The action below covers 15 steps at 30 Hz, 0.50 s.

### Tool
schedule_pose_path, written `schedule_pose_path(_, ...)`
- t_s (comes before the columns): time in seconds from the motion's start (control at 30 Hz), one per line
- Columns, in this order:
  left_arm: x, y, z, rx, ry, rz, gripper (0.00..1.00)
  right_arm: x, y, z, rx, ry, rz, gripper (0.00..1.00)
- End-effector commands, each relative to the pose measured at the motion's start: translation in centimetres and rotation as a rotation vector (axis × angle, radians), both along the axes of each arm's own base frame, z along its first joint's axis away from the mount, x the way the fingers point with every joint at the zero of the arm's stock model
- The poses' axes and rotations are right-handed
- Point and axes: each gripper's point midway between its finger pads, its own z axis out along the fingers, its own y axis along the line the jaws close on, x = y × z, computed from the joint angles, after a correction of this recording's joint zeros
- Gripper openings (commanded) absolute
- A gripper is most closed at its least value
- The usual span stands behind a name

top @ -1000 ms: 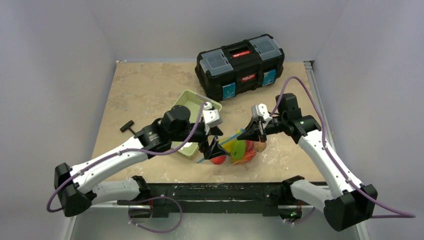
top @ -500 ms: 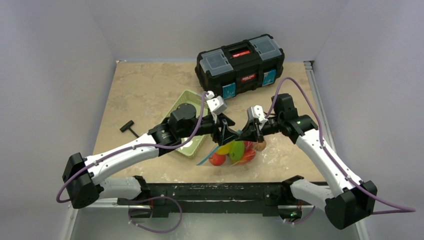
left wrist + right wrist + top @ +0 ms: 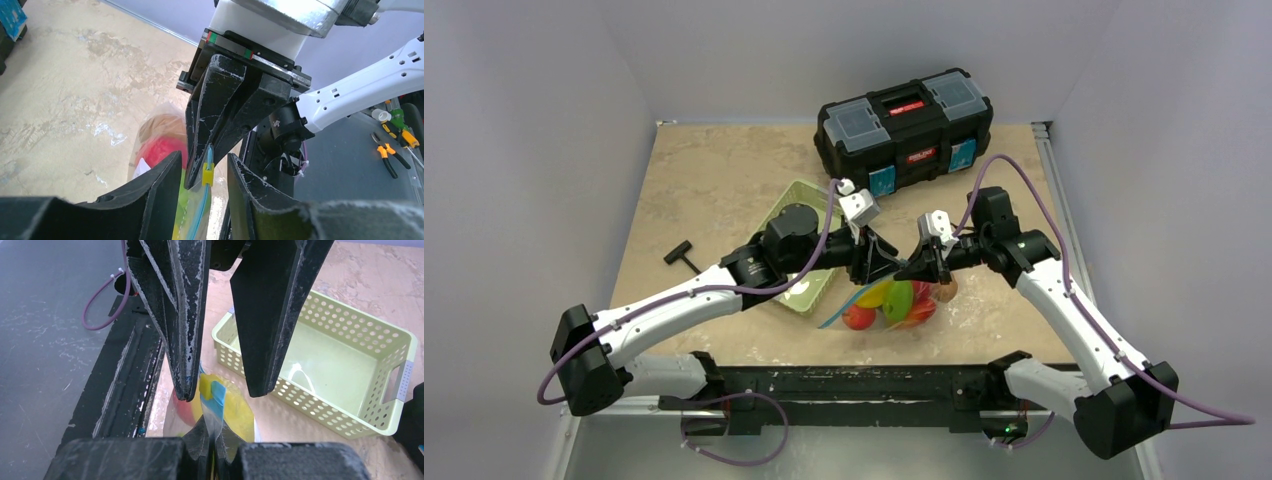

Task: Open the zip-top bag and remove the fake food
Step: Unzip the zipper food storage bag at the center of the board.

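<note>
The zip-top bag [image 3: 894,305] hangs clear and crinkly between my two grippers, just above the table. The fake food [image 3: 897,300] shows through it: red, green, yellow and brown pieces. My right gripper [image 3: 212,437] is shut on the bag's teal-blue zip strip [image 3: 216,400]. A yellow slider [image 3: 206,386] sits on the strip just beyond its fingertips. My left gripper [image 3: 204,167] faces the right one, open, its fingers [image 3: 187,340] standing either side of the slider [image 3: 208,174] with a gap on both sides.
A pale green lattice basket [image 3: 804,215] lies under the left arm, left of the bag. A black toolbox [image 3: 909,130] stands at the back. A small black T-handle [image 3: 680,256] lies at the table's left. The black base rail [image 3: 844,385] runs along the near edge.
My left gripper has moved sideways to the zip strip, facing the right gripper, and its jaws have narrowed round the slider. The right gripper keeps its hold.
</note>
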Motion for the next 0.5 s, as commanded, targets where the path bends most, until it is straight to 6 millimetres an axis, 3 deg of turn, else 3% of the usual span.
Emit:
schedule_pose_path(0.0,-0.28,-0.19,1.14,-0.002,-0.005,-0.019,0.38,0.04,0.12,0.68,0.017,-0.031,0.001,0.0)
schedule_pose_path(0.3,-0.31,-0.34,0.27,0.026,0.007,-0.026,0.37,0.03,0.15,0.67,0.018,-0.027,0.0,0.0)
schedule_pose_path(0.47,-0.61,-0.64,0.76,0.002,0.0,-0.051,0.03,-0.01,0.15,0.63,0.018,-0.023,0.0,0.0)
